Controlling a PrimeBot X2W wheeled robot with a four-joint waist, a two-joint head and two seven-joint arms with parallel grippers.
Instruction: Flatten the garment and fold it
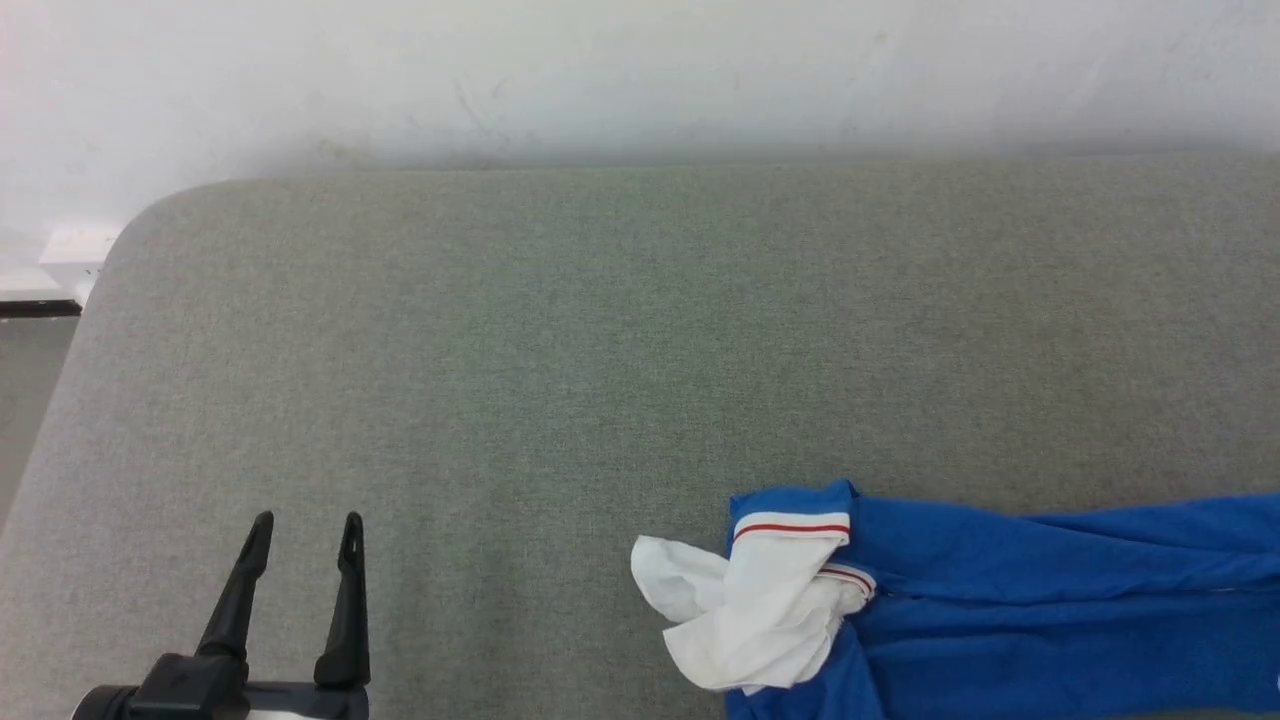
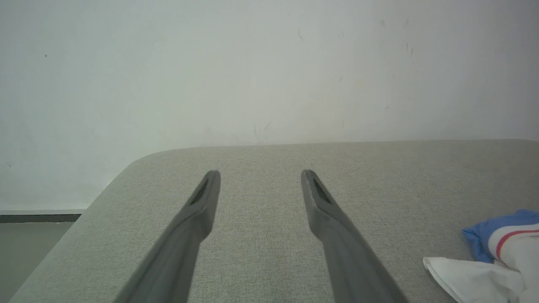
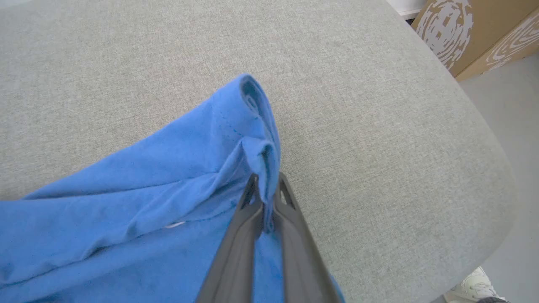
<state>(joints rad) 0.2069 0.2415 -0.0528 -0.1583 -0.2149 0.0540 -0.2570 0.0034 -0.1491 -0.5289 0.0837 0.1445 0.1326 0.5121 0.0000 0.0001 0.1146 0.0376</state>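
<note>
**A:** Where was the shirt?

**B:** The shirt (image 1: 1000, 600) lay bunched on the grey table (image 1: 500, 350). It sat at the lower right of the head view and ran out past that view's right and bottom edges. A white sleeve (image 1: 750, 620) with red-striped trim lay crumpled at its left end.

**A:** And the right gripper?

**B:** The right gripper (image 3: 268, 180) was pinched almost closed on a rolled blue edge of the shirt. The cloth stood up between the two fingers, and the rest trailed away in loose folds. It was near the table's rounded corner.

**A:** The left one?

**B:** The left gripper (image 1: 307, 522) was spread wide with nothing in it. It sat over bare table, well apart from the sleeve, with its fingers pointing toward the white wall (image 1: 600, 70).

**A:** Anything off the table?

**B:** Cardboard boxes (image 3: 463, 29) stood on the floor beyond that corner. A pale shoe (image 3: 473, 286) showed at the bottom edge of the right wrist view.
</note>
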